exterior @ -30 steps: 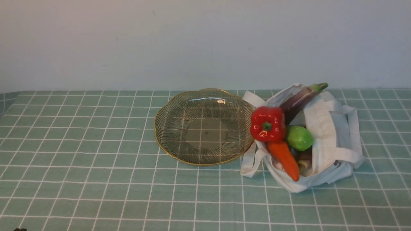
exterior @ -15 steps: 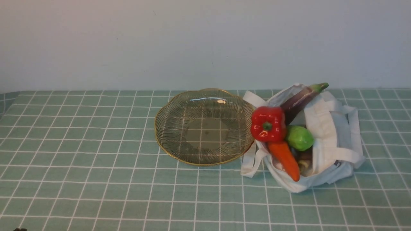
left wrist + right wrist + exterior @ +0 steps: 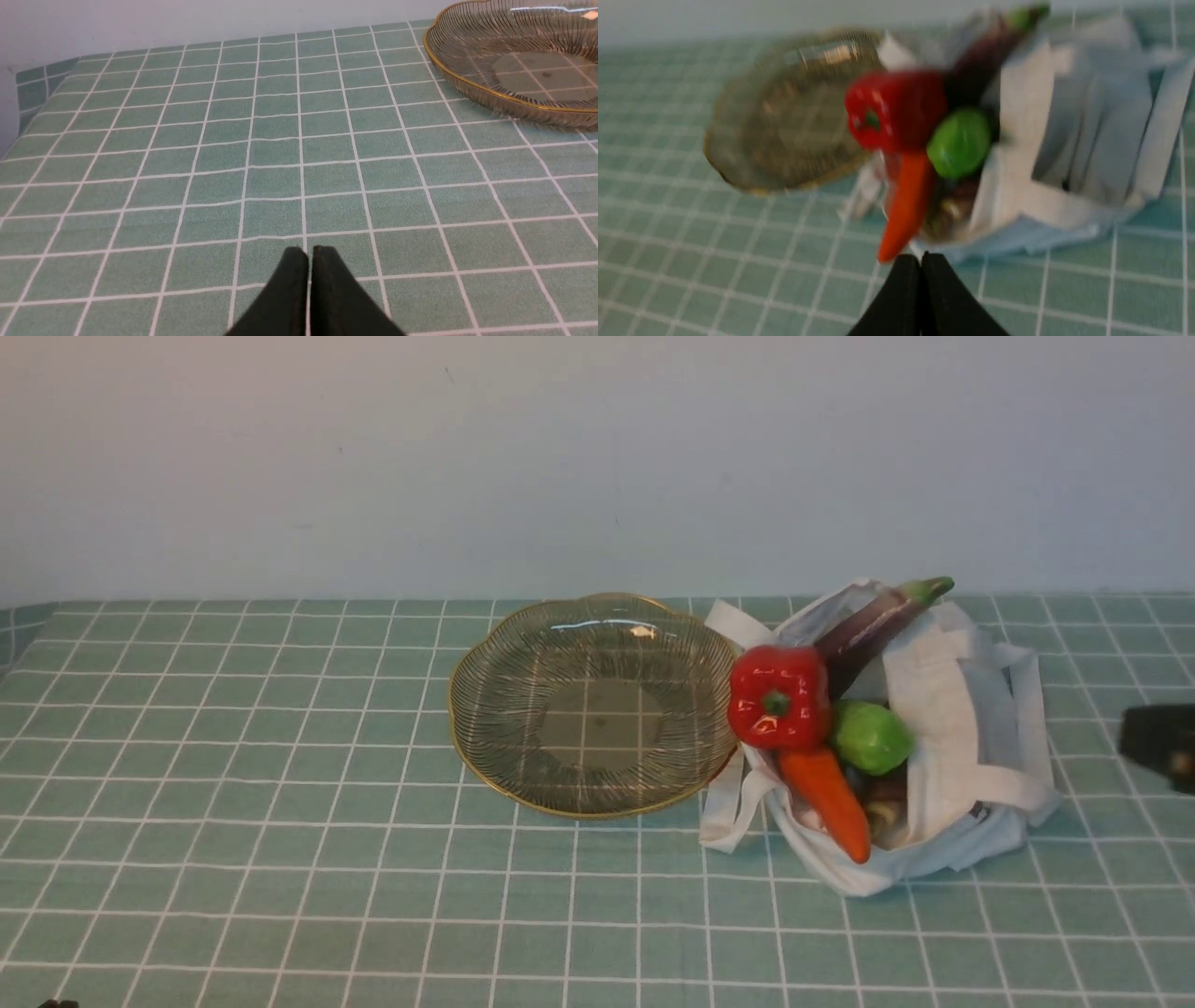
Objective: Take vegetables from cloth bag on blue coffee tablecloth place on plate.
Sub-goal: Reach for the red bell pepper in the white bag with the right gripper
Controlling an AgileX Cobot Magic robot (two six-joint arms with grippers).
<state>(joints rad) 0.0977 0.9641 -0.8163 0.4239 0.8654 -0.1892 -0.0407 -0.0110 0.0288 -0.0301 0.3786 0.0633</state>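
The white cloth bag (image 3: 962, 709) lies on the tablecloth (image 3: 280, 803) with its mouth facing the glass plate (image 3: 523, 775). In its mouth are a red bell pepper (image 3: 778, 696), a green round vegetable (image 3: 870, 737), an orange carrot (image 3: 826, 789) and a purple eggplant (image 3: 868, 625). The plate holds nothing. My right gripper (image 3: 920, 259) is shut and empty, a little short of the bag (image 3: 1087, 135) and the carrot (image 3: 906, 205); a dark part of the right arm (image 3: 1158, 742) shows at the front view's right edge. My left gripper (image 3: 309, 254) is shut and empty, over bare cloth, away from the plate (image 3: 467, 86).
A plain pale wall (image 3: 597, 457) stands behind the table. The cloth's left edge (image 3: 18, 107) drops off at the far left corner. Some smaller dark items (image 3: 882, 807) lie deeper inside the bag, not clear.
A dark part of the right arm has come into the front view at its right edge, beside the bag. The bag, vegetables and plate have not moved.
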